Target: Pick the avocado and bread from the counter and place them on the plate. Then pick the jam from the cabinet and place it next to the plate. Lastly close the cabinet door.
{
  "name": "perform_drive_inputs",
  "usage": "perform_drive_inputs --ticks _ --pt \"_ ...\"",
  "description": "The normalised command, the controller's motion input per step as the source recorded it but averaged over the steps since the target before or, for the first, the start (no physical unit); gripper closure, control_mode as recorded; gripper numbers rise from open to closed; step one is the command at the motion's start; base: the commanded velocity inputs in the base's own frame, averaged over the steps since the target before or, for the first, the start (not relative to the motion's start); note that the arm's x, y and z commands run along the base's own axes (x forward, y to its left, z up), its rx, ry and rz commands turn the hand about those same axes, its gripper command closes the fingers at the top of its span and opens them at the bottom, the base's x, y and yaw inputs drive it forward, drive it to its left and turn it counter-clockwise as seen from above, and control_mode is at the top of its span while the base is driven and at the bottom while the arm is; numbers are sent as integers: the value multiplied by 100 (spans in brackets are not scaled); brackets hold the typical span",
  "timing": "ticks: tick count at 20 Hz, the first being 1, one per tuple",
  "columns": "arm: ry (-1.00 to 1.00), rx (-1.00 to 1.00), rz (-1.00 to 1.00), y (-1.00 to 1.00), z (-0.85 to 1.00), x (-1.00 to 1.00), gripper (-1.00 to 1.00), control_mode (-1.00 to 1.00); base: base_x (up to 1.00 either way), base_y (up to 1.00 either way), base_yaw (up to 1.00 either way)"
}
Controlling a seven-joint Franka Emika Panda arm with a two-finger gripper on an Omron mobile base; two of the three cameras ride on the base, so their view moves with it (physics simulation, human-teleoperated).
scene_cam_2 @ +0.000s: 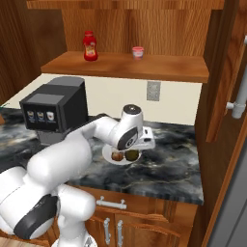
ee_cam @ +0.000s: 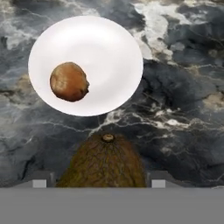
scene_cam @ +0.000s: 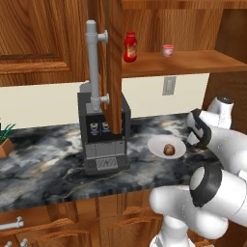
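Note:
My gripper (ee_cam: 99, 183) is shut on the avocado (ee_cam: 105, 162), a dark olive-brown oval filling the gap between the fingertips (ee_cam: 39, 180). In the hand view it hangs over the counter (ee_cam: 183, 100), just off the rim of the white plate (ee_cam: 109, 48). The bread (ee_cam: 69, 82) lies on the plate's left part. From the right base view the avocado (scene_cam_2: 131, 155) sits under the hand beside the bread (scene_cam_2: 116, 155). The jam (scene_cam_2: 138, 52) stands on the shelf of the open cabinet (scene_cam_2: 125, 65). The cabinet door (scene_cam: 113, 62) stands open.
A taller red bottle (scene_cam: 130, 47) stands left of the jam (scene_cam: 168, 50) on the shelf. The coffee machine (scene_cam: 103, 135) sits on the counter left of the plate (scene_cam: 154, 144). The door's grey bar handle (scene_cam: 93, 62) juts out above it. A plant pot (scene_cam: 4, 144) is far left.

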Motion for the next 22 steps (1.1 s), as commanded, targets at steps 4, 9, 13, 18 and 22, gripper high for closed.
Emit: perform_drive_inputs --ticks 4,9,13,18,22 --pt "-20 -4 2 42 26 31 100 -100 0 0 0" --pt "-20 -6 8 26 9 27 100 -100 0 0 0" --pt "-14 -2 14 4 0 23 100 -100 0 0 0" --pt "-10 -1 18 0 0 19 100 -100 0 0 0" --pt "0 -2 15 0 0 16 100 -100 0 0 0"
